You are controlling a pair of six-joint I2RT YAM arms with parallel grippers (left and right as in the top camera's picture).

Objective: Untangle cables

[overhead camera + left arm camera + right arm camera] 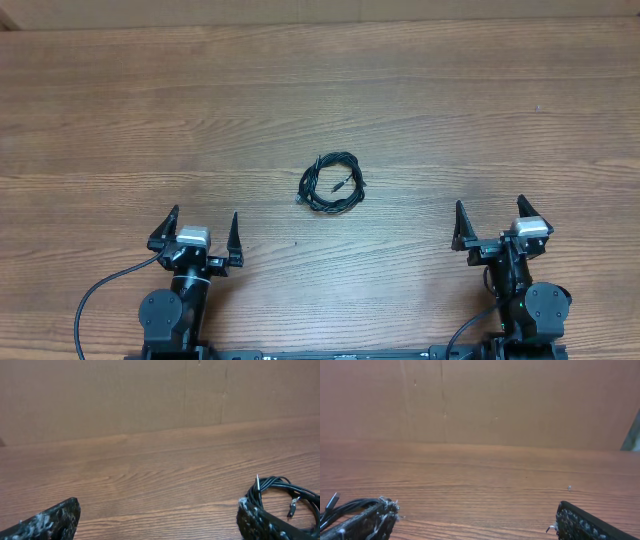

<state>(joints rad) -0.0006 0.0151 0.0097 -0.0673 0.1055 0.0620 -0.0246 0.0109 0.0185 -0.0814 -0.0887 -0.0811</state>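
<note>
cables: one small bundle of thin black cables [332, 183], wound into a loose round coil. It's lying flat on the wooden surface [320, 80] with nothing touching it.
plug tips: one little silvery plug [346, 183] sits inside the loop, and a second plug end [298, 201] pokes out at the coil's robot-side left edge.
left gripper: the left gripper [205, 213] is closer to the robot than the coil and off to the coil's left, well apart from it. It's spread wide with nothing between the fingers.
right gripper: the right gripper [490, 202] is same deal on the coil's right, closer to the robot and well apart from the coil. It's also spread wide and holding nothing.
left wrist view: the coil shows just past the finger nearest the coil [260, 522], which covers part of it. One thin strand end sticks up, and a plug lies inside the loop.
right wrist view: only a sliver of the coil peeks out behind the finger on the coil's side [370, 520]. The rest is hidden.
finger pads: they look rough, with whitish flecks.
backdrop: a plain brown wall [150, 395] stands beyond the coil at the surface's far edge.
arm wiring: a thicker black cable [90, 300] curves off the left gripper, well apart from the coil and not part of the bundle.
</note>
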